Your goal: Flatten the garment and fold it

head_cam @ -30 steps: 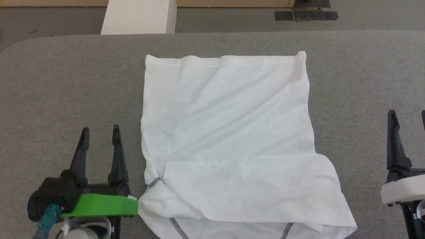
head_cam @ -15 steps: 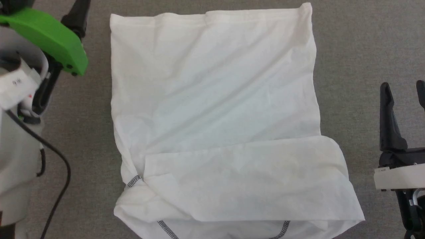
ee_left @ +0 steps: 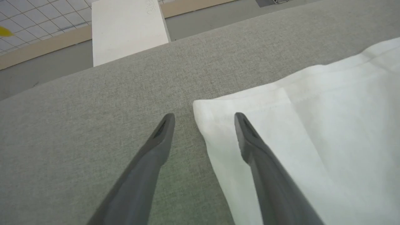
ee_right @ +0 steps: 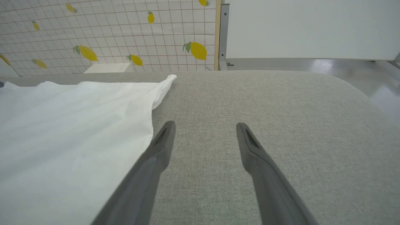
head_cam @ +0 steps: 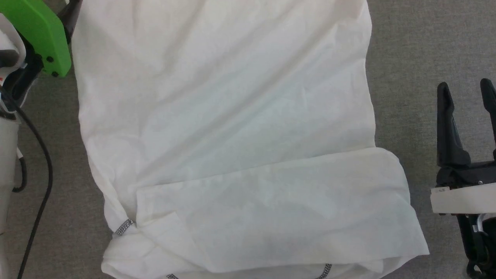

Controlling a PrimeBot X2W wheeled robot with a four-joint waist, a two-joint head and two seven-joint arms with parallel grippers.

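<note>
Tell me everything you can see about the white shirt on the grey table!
The white shirt is thin, soft-looking cloth, lying flat on the grey fabric table, partly folded into a rough rectangle. A folded-over flap lies across its near part, and slanting wrinkles cross the middle. Dark grey zigzag stitching peeks out at the near-left edge. Its far-left corner sits between the open left gripper's fingers; whether they touch it is unclear.

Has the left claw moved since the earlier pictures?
Yes. The left claw went from the near left corner of the garment forward to its far left corner.
</note>
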